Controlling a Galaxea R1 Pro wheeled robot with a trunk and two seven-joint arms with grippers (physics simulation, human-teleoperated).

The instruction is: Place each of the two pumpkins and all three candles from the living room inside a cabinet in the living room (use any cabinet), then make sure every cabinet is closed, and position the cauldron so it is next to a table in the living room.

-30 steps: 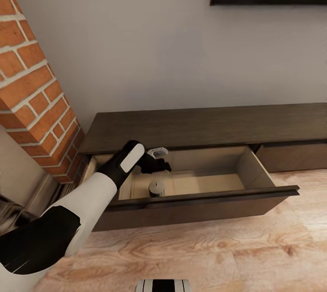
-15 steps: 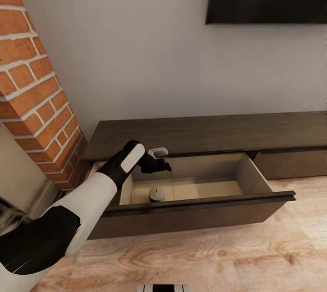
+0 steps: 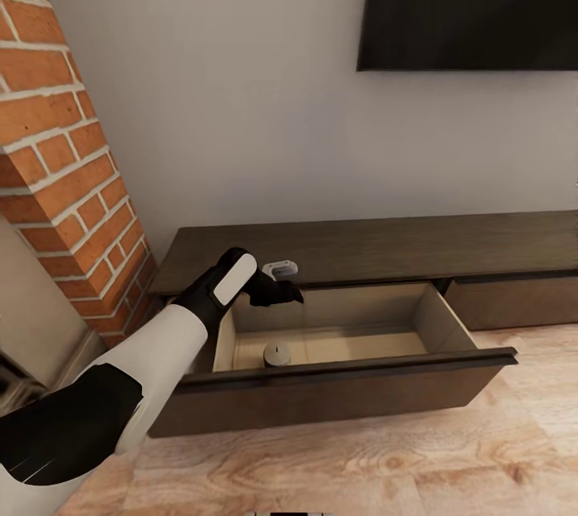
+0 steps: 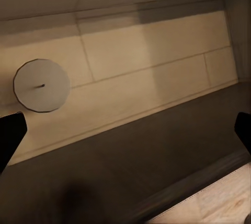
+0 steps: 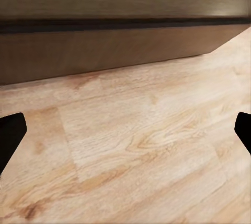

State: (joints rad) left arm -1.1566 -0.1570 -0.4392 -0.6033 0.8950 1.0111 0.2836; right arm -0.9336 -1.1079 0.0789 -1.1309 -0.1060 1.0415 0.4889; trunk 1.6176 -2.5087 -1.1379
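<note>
The cabinet (image 3: pixel 377 239) is a long, low unit of dark brown wood with a flat matte top, set against a plain pale wall. One drawer (image 3: pixel 345 375) stands pulled out, its front a plain dark panel, its inside lined with smooth pale beige boards. On the drawer floor, toward 6 o'clock and close to the front panel, stands one candle (image 3: pixel 277 353), a short stubby cylinder with a flat round top; from the left wrist camera the candle (image 4: pixel 41 85) shows as a pale disc with a tiny dark wick at its centre. Nothing else lies in the drawer that I can make out.

The left arm (image 3: pixel 152 347), white shell over black joints, reaches up from 7 o'clock, bent at the wrist so the left pincer (image 3: pixel 282 291) hangs above the drawer's back part, well above the candle and apart from it. Its dark fingers are spread wide and hold nothing.

The right pincer (image 5: pixel 125 132) also has its fingertips far apart and empty, over grainy light wooden floor (image 5: pixel 146 151) beside a dark cabinet front.

A red brick column (image 3: pixel 56 147) with pale mortar stands at 9 o'clock; a flat black screen (image 3: pixel 470 2) hangs at 1 o'clock.
</note>
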